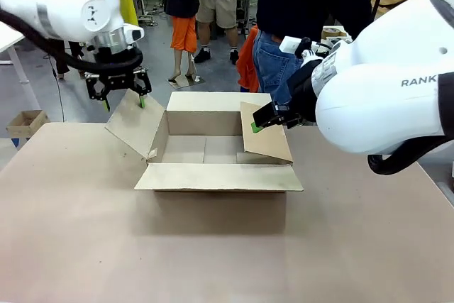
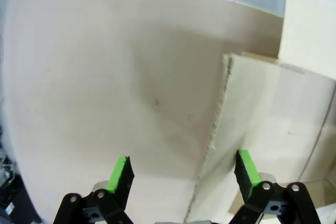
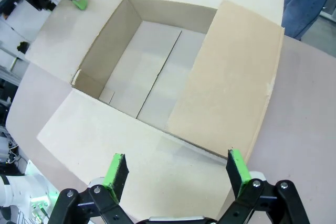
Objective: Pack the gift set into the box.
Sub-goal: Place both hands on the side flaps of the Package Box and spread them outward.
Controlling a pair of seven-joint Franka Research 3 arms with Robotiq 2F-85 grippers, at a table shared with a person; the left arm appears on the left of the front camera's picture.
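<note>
The box [image 1: 218, 177] stands open in the middle of the table, three flaps spread, the right one leaning inward, and its inside bare. My left gripper [image 1: 125, 101] hangs open over the top edge of the left flap [image 1: 135, 124]. In the left wrist view that flap's edge [image 2: 220, 108] runs between the open fingers [image 2: 184, 169]. At the upper edge of the right flap [image 1: 268, 140] is my right gripper [image 1: 264, 120], its green pads clear of the cardboard. From above, the open right gripper [image 3: 176, 169] looks down over the right flap [image 3: 231, 72] into the box [image 3: 110, 51]. The gift set is out of view.
A person in dark clothes and jeans [image 1: 298, 26] stands at the far side, close behind the box. Other people stand farther back. A small brown carton [image 1: 25, 122] sits off the table's left edge. The brown tabletop [image 1: 213, 246] stretches toward me.
</note>
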